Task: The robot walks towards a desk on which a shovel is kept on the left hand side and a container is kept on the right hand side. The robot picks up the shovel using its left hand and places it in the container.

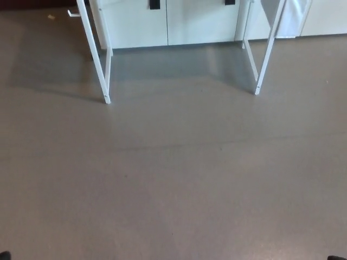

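Grey floor (173, 184) is filling nearly the whole head view. Up at the left, a white table leg (97, 59) is slanting down to the floor; at the right, its partner (265, 54) is doing the same. Pale cabinets (200, 21) are standing behind them. Only the tips of both robot hands are showing, and shovel and container are lying out of frame.

Even, soft light, slightly blurry throughout; faint shadow on the floor (173, 179) under the far desk legs (100, 65), no glare.

tiny black bits at bottom corners, robot's gripper tips
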`<state>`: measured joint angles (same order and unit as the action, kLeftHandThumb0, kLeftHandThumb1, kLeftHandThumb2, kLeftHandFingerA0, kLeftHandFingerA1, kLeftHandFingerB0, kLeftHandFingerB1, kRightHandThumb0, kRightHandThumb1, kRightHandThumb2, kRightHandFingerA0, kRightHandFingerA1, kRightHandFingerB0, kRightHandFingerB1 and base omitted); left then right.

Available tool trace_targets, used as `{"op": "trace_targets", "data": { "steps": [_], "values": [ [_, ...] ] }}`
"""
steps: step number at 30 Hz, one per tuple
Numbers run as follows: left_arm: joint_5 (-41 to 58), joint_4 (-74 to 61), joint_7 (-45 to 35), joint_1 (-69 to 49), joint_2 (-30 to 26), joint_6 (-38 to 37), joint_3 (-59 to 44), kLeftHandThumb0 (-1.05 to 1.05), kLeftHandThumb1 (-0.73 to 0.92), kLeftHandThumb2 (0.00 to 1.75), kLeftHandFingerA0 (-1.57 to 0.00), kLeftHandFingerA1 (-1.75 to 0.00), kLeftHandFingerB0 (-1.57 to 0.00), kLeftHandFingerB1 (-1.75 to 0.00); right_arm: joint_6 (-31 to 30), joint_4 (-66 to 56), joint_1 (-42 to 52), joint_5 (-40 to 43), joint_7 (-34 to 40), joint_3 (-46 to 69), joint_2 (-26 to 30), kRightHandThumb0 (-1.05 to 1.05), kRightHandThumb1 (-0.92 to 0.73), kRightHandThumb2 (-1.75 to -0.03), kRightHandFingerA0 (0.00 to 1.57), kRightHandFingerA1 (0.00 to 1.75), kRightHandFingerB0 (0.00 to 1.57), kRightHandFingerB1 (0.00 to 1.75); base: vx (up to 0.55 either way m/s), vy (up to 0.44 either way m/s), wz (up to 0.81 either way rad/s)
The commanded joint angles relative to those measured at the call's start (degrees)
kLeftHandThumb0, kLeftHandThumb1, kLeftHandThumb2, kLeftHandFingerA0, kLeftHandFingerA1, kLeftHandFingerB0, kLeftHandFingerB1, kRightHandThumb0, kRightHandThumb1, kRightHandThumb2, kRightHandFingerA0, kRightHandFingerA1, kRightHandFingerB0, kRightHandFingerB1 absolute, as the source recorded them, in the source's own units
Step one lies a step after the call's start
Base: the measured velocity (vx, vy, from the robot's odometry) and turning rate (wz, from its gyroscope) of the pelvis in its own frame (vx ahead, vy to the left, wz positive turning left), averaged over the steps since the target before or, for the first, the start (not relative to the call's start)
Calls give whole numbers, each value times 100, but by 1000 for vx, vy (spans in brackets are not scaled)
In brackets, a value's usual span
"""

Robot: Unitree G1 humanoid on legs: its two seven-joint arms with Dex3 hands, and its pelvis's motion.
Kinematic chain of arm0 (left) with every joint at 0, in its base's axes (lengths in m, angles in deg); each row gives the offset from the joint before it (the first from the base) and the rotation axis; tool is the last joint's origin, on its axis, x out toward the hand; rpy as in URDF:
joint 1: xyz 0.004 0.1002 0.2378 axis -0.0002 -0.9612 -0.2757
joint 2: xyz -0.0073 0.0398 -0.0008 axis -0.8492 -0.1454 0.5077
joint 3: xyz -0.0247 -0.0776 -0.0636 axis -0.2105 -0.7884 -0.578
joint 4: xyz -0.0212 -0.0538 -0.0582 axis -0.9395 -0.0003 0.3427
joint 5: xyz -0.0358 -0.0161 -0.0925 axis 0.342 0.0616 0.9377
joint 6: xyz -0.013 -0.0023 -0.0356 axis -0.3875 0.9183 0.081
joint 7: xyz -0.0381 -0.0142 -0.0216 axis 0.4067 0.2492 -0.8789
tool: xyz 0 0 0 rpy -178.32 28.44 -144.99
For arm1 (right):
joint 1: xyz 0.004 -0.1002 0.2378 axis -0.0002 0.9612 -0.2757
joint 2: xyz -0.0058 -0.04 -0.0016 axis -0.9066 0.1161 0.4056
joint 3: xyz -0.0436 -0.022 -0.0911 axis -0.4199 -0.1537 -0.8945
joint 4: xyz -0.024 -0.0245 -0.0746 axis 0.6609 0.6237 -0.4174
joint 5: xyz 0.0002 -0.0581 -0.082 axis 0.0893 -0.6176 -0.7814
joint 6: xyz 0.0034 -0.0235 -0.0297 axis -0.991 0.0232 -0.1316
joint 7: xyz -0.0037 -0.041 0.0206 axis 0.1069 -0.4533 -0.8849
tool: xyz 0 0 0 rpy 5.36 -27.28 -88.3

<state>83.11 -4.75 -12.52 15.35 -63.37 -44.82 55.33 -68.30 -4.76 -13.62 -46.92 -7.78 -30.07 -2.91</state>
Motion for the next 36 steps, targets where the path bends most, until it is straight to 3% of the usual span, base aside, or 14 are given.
{"op": "trace_targets", "data": {
  "steps": [1, 5, 16, 17, 19, 20, 22, 24, 25, 26, 29, 32, 33, 36],
  "values": [
    [14, -62, -6, -48, -71, -185, -31, -30, 58, 64, -30, -40, -26, -34, 148, -4, 23, 61, 3, 17, 18, -19, -55, -67, 52, 81, 41, 68, 120, 47, -9],
    [19, -54, 17, 4, -82, -118, -32, -20, 43, 88, -22, -53, -16, -47, 245, 64, 4, 52, -31, 17, 39, -18, -55, -66, 52, 82, 40, 67, 123, 142, -9],
    [-44, -117, 51, 1, -126, -141, 28, -20, 41, 86, -25, -54, -17, -48, 258, 105, -19, -13, 12, -42, 60, -22, -52, -66, 55, 83, 40, 67, 215, 113, 3],
    [-57, -133, 68, -8, -127, -144, 35, -23, 60, 58, -36, -38, -30, -31, 243, 88, -15, 5, -17, -40, 60, -22, -53, -66, 54, 83, 39, 67, 230, -36, 12],
    [-74, -121, 96, 4, -137, -132, 43, -23, 59, 58, -36, -38, -31, -31, 253, 77, -7, -7, -31, -56, 71, -21, -54, -67, 53, 82, 39, 68, 186, -61, 7],
    [-41, -132, 98, 0, -129, -86, 24, -19, 40, 85, -25, -53, -18, -48, 240, 63, 6, -61, 39, -88, 74, -22, -55, -65, 53, 81, 41, 67, 235, -125, 8],
    [-61, -92, 60, -1, -153, -125, 40, -20, 40, 85, -25, -53, -17, -47, 244, 70, 18, -68, 61, -103, 73, -20, -56, -66, 54, 82, 41, 67, 317, -151, -23],
    [-35, -143, 62, -17, -137, -96, 34, -23, 59, 58, -36, -38, -30, -31, 221, 67, 17, -86, 111, -126, 83, -24, -54, -64, 56, 82, 41, 67, 326, -222, 50],
    [-32, -145, 46, -18, -138, -101, 36, -21, 40, 85, -26, -54, -17, -48, 241, 85, 12, -65, 94, -123, 83, -24, -54, -64, 57, 84, 41, 67, 315, -216, 6],
    [-34, -154, 62, -16, -137, -90, 34, -24, 59, 58, -36, -38, -31, -31, 284, 115, 8, -71, 103, -129, 83, -23, -55, -64, 57, 83, 41, 67, 315, -207, 0],
    [-59, -167, 130, -4, -135, -47, 45, -25, 61, 57, -38, -38, -32, -31, 286, 135, 3, -70, 83, -145, 99, -24, -54, -64, 56, 83, 41, 67, 235, -44, -7],
    [-79, -150, 79, -25, -153, -133, 65, -20, 40, 85, -26, -53, -19, -48, 274, 140, -1, -53, 84, -144, 99, -24, -55, -64, 56, 83, 40, 67, 218, 58, -15],
    [-75, -161, 88, -36, -150, -125, 61, -23, 59, 58, -36, -38, -31, -32, 294, 134, 20, -72, 92, -158, 103, -24, -55, -64, 57, 84, 40, 67, 194, 110, -16],
    [-93, -153, 97, -49, -163, -138, 74, -23, 58, 58, -36, -38, -32, -32, 290, 106, 53, -64, 86, -165, 95, -24, -54, -64, 57, 84, 41, 67, 332, 170, -12]
  ]
}}
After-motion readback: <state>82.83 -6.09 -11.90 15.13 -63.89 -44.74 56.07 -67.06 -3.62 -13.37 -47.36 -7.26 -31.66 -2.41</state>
